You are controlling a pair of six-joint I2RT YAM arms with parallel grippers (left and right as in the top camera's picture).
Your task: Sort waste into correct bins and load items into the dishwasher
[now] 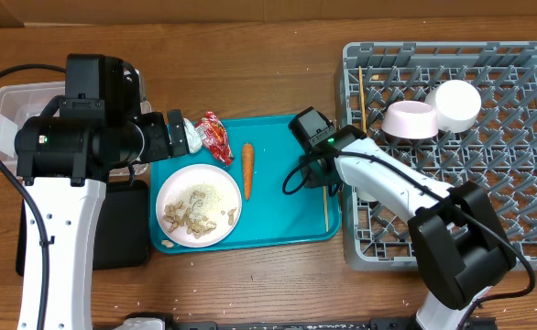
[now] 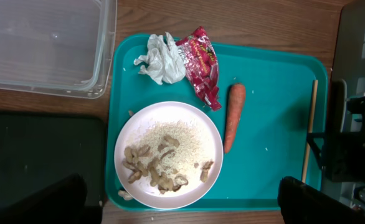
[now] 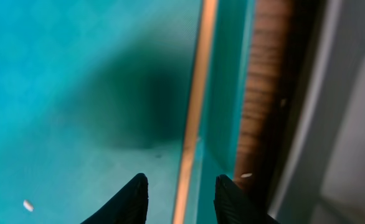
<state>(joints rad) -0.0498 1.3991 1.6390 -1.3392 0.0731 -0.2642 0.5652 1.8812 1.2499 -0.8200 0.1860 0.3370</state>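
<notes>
One chopstick [image 3: 195, 93] is laid along the tray's [image 1: 278, 229] right rim. It's straddled by the right gripper [image 3: 181, 185], which is pointed straight down, fingers apart. The rack [image 1: 525, 211] is just to the right. The left gripper [image 1: 188, 137] is held spread wide by the tray's far-left corner. The red wrapper's [image 2: 200, 62] print can't be read.

Bright even light, right wrist view blurred, dark shadow
</notes>
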